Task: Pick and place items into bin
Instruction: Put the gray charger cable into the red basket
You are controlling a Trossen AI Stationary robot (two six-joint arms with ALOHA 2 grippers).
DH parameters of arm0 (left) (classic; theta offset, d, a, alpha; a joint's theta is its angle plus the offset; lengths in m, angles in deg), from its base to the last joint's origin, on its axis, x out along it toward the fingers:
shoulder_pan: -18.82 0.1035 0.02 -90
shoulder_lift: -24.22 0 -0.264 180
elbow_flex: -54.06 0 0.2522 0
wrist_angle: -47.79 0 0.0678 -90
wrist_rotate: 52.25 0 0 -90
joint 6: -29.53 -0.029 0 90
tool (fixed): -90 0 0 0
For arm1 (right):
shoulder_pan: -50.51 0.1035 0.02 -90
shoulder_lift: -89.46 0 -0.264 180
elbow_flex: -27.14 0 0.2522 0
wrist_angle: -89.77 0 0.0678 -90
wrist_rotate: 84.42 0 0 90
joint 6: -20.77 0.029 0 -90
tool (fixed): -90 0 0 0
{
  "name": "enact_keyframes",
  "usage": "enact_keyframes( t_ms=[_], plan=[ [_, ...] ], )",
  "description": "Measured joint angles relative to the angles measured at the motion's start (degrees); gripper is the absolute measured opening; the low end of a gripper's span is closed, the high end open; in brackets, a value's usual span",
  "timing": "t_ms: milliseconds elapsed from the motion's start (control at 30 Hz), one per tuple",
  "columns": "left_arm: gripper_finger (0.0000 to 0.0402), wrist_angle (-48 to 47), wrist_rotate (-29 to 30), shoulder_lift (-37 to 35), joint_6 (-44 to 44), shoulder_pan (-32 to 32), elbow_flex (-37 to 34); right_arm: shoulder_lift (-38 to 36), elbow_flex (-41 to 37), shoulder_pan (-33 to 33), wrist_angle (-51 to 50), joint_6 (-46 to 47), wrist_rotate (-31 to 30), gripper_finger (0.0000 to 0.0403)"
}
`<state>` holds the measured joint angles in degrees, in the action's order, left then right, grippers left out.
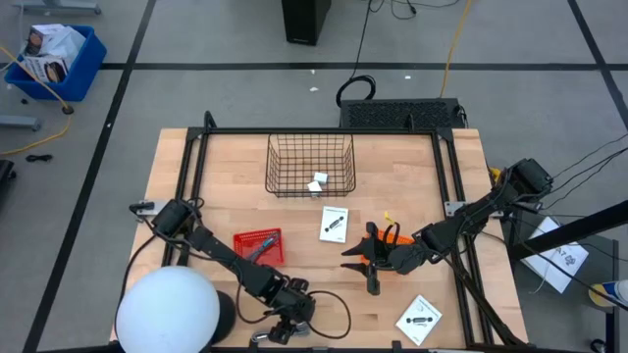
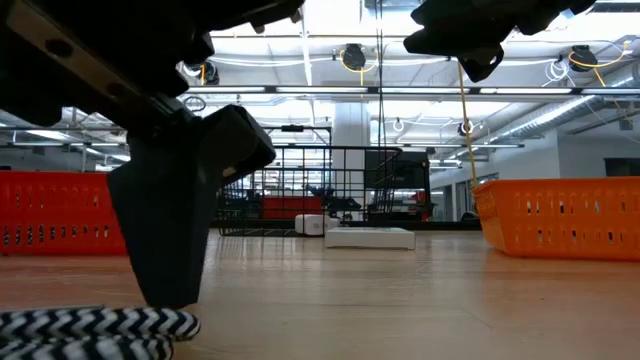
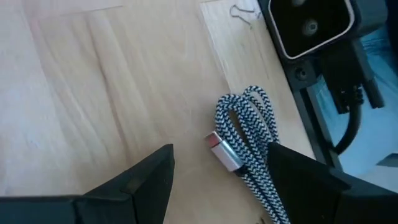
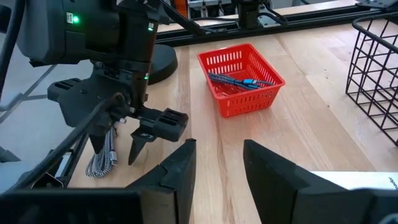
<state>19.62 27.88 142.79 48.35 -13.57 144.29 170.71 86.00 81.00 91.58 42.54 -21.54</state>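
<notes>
Hovering my left gripper [image 3: 214,180], fingers wide and empty, over the braided cable [image 3: 245,134] at the high view's bottom; I'd centre before closing. My right gripper [image 4: 217,168] waits narrow, empty; wire bin [image 1: 310,164] top centre.

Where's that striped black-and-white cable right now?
The braided cable lies coiled on the wooden table at its near-left edge, directly under the open left gripper, close beside the round lamp base.
</notes>
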Motion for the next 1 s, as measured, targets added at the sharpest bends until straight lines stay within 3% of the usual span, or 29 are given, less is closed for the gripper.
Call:
enact_keyframes(
  t_ms=[467,1000],
  plan=[
    [0.0246,1.1,0.9,3.3,5.3,-0.1,0.3,0.0,0.0,0.0,0.4,-0.6,0.1,0.0125],
    [0.0016,-2.9,0.4,3.5,1.5,1.9,0.2,0.0,0.0,0.0,0.4,-1.5,0.1,0.0125]
  ],
)
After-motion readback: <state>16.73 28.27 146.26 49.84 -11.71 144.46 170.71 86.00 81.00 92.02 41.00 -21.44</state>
